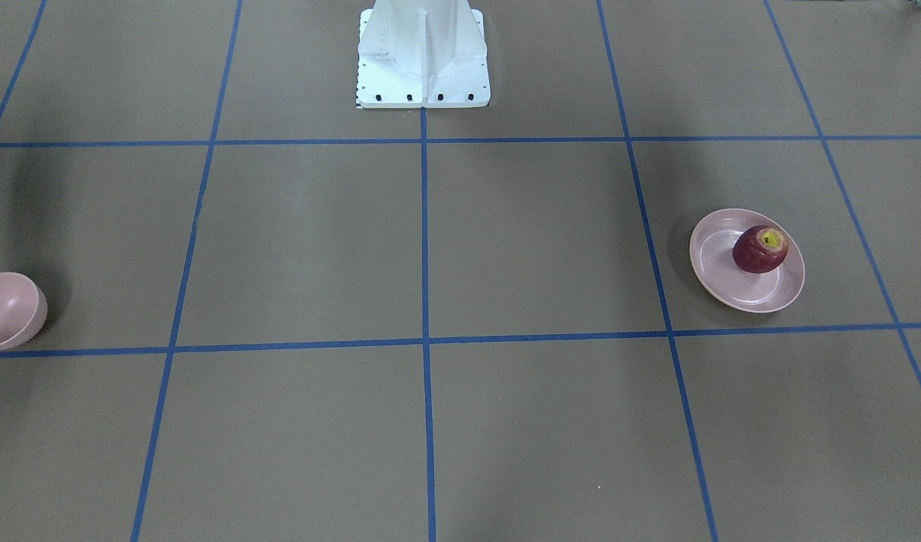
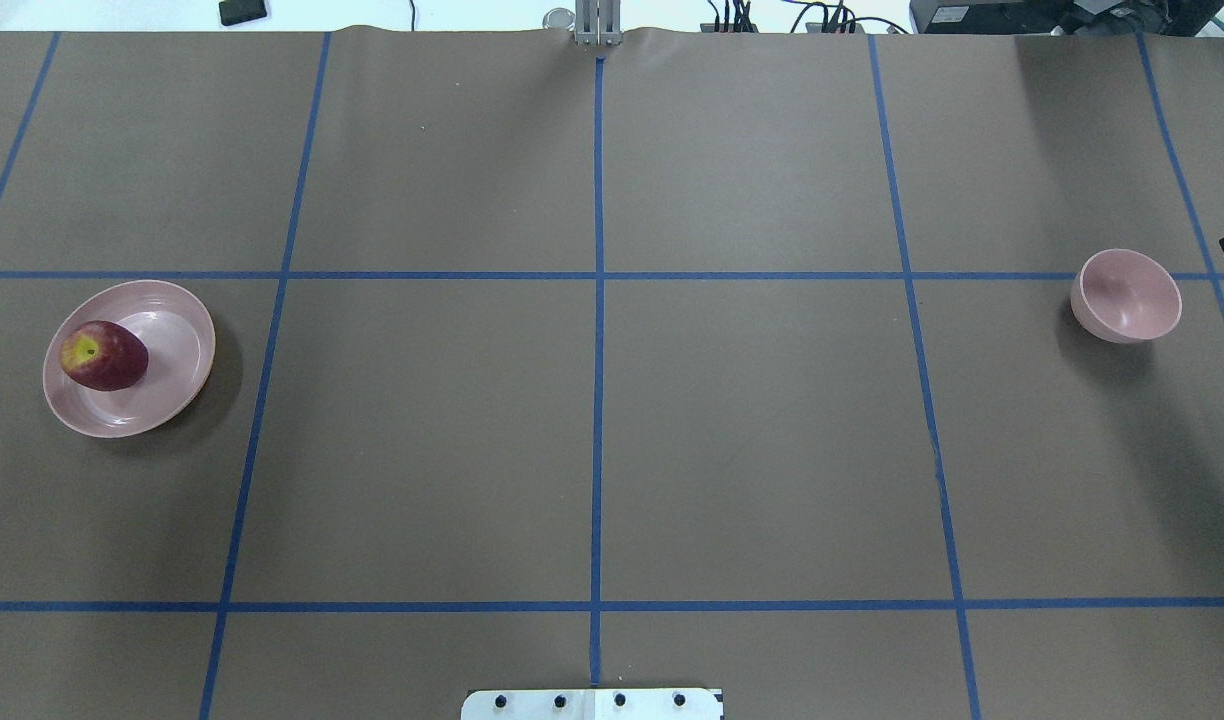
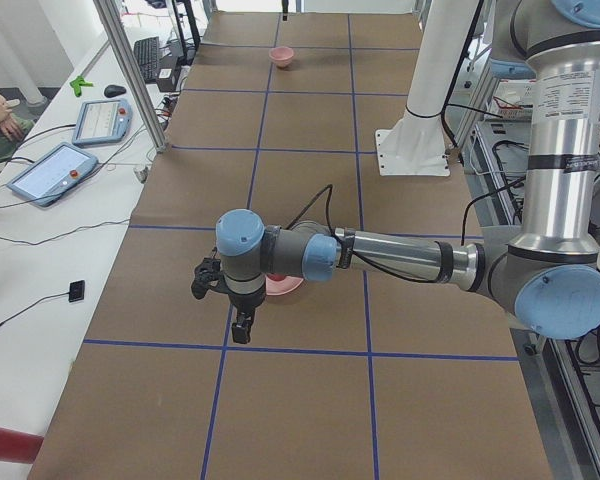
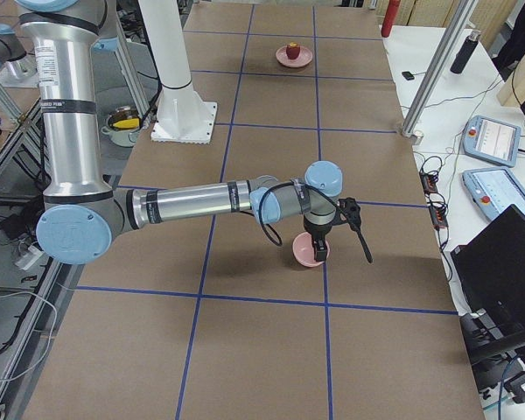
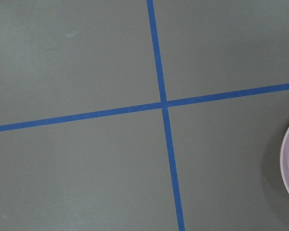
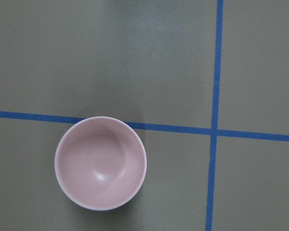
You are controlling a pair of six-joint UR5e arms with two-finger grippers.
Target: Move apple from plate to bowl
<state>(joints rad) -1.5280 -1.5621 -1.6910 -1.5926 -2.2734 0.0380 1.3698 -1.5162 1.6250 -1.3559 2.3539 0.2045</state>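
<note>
Scanning the overhead view from its left edge, I found the plate [image 2: 167, 398] sitting at middle left on the brown table [image 2: 592, 450]. The apple [image 2: 103, 356] rested on the plate's left half, its yellow stem patch turned upward. So the apple was on the plate, well apart from the bowl [image 2: 1127, 297], which stood at the far right of that view, against a blue tape line [image 2: 752, 275].

Moving on to the exterior left view, the left gripper [image 3: 242, 328] hung left of centre, pointing down at the table just beside the plate. I could not tell how far its fingers were spread from there. Its wrist camera caught only a sliver of the plate's rim at the right edge, beside a crossing of tape lines.

In the exterior right view, the right gripper [image 4: 319, 252] hung right of centre, above the bowl. Its fingers I couldn't judge either. Its wrist camera looked straight down into the bowl, at lower left of its picture.
</note>
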